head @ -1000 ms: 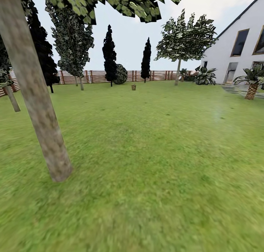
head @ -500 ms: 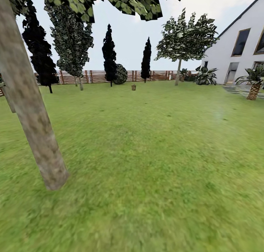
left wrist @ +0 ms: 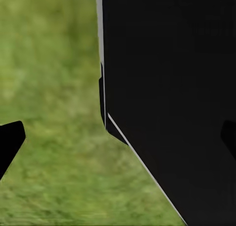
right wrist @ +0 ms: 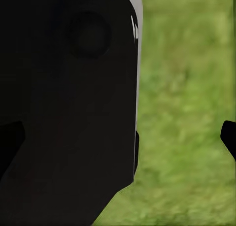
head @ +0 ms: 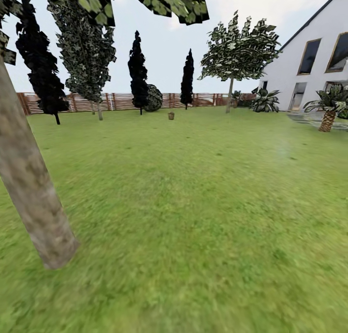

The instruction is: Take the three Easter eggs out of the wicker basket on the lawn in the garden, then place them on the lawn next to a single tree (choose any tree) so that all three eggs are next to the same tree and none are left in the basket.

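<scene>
The wicker basket (head: 171,115) is a tiny brown shape far off on the lawn (head: 193,202), in front of the slatted fence. The Easter eggs are out of view at this distance. A thick grey-brown tree trunk (head: 29,192) leans close by at the left, its leaves overhead. Another tree (head: 230,88) with a thin bare trunk stands far back to the right. In the left wrist view my left gripper (left wrist: 118,140) is open over grass, with the robot's black body behind it. My right gripper (right wrist: 118,137) is open too, holding nothing.
Dark cypresses (head: 137,74) and a round shrub (head: 154,98) line the brown fence (head: 116,101) at the back. A white house (head: 314,57) with a short palm (head: 328,113) and paving stands at the right. Open grass stretches between me and the basket.
The whole view has shifted: the near trunk has slid left and lower in the picture and the far things have drifted slightly left, so the camera has moved. Nothing on the lawn has moved.
</scene>
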